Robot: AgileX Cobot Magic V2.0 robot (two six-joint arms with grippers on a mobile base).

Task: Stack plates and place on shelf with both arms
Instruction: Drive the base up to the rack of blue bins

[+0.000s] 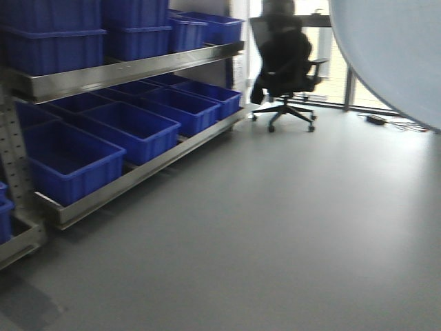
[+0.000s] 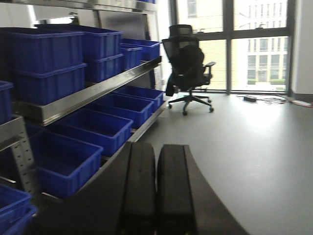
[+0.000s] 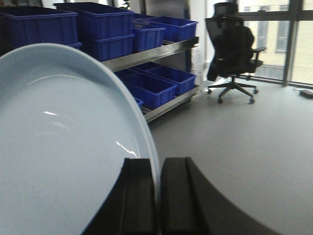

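One plate [image 3: 63, 147] is clamped by its rim in the right pincer [image 3: 157, 196] and carried in the air, well apart from the shelf [image 1: 124, 72], whose tiers are filled with blue crates [image 1: 131, 127]. The left pincer [image 2: 156, 191] is drawn narrow, with nothing between its fingers. No other plate is seen; stacking and shelving are judged not yet done. Both wrists are levelled above the floor [image 1: 275, 227], beside the shelf

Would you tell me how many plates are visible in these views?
1: the plate is clamped by its rim in the right end effector, also showing top right in the front view. A second may be hidden.
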